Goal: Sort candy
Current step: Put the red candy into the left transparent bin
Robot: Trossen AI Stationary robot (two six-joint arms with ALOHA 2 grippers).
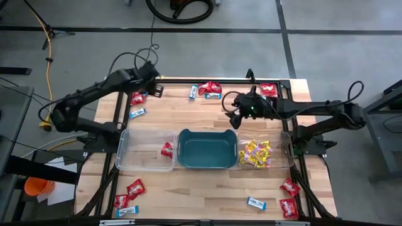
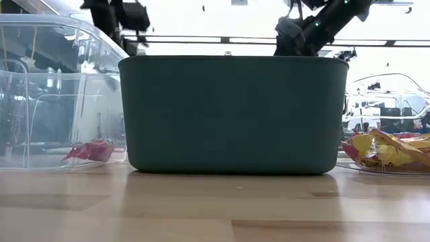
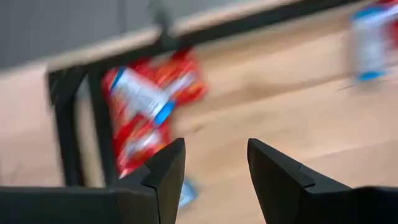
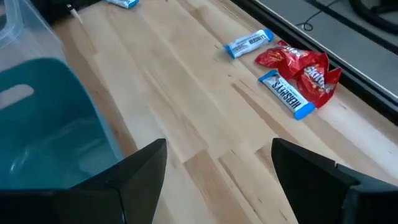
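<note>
Candy lies scattered on the wooden table. Red packets (image 1: 210, 87) and blue-and-white ones (image 1: 193, 91) lie at the far edge, and more red (image 1: 137, 98) and blue-and-white (image 1: 137, 113) at the far left. Other packets lie near the front corners (image 1: 135, 188) (image 1: 289, 187). My left gripper (image 1: 157, 89) hangs open above the far-left packets; its wrist view shows a red packet (image 3: 149, 106) beyond the open fingers (image 3: 216, 177). My right gripper (image 1: 232, 112) hangs open above bare wood behind the teal tub (image 1: 207, 149), and its wrist view (image 4: 217, 171) looks toward the far-edge packets (image 4: 298, 65).
Three bins stand in a row mid-table. A clear bin (image 1: 129, 157) at the left holds one red packet (image 1: 166, 149), the teal tub stands in the middle, and a clear bin (image 1: 287, 150) at the right holds yellow packets (image 1: 254, 154). A black frame rail (image 1: 207, 80) runs along the far edge.
</note>
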